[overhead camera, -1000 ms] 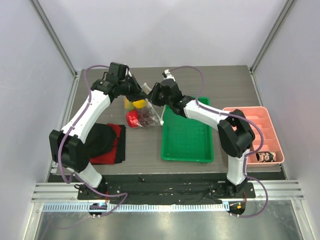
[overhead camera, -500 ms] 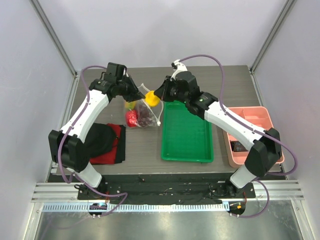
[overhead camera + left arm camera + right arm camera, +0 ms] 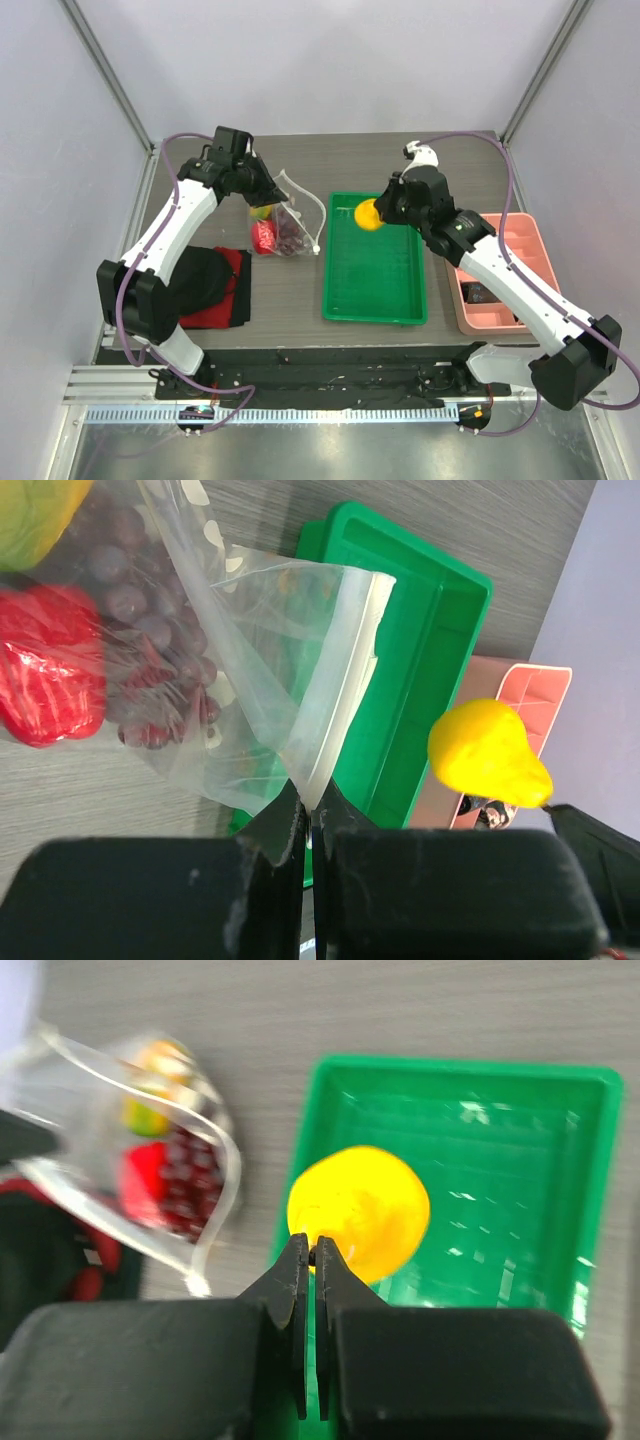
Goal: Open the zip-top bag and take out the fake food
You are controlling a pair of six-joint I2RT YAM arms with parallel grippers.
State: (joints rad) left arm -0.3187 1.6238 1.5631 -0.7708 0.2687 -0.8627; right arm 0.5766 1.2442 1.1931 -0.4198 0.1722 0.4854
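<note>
The zip-top bag (image 3: pixel 296 212) is lifted at its mouth, which hangs open. My left gripper (image 3: pixel 268 188) is shut on its zip edge (image 3: pixel 335 715). Inside the bag lie a glossy red piece (image 3: pixel 263 236), a dark grape cluster (image 3: pixel 291 236) and a yellow-green piece (image 3: pixel 259 211). My right gripper (image 3: pixel 380 212) is shut on the stem end of a yellow pear-shaped fake food (image 3: pixel 366 214), held above the far end of the green tray (image 3: pixel 375 295). In the right wrist view the yellow piece (image 3: pixel 360 1210) hangs just past the gripper (image 3: pixel 313 1253).
A pink divided tray (image 3: pixel 530 245) with small dark items stands at the right. A red cloth (image 3: pixel 233 290) with a black lump on it lies at the left front. The left arm stretches over the table's left side.
My right gripper closed on the yellow piece at the bag's mouth and carried it right, out over the green tray. The left gripper kept hold of the bag's edge.
</note>
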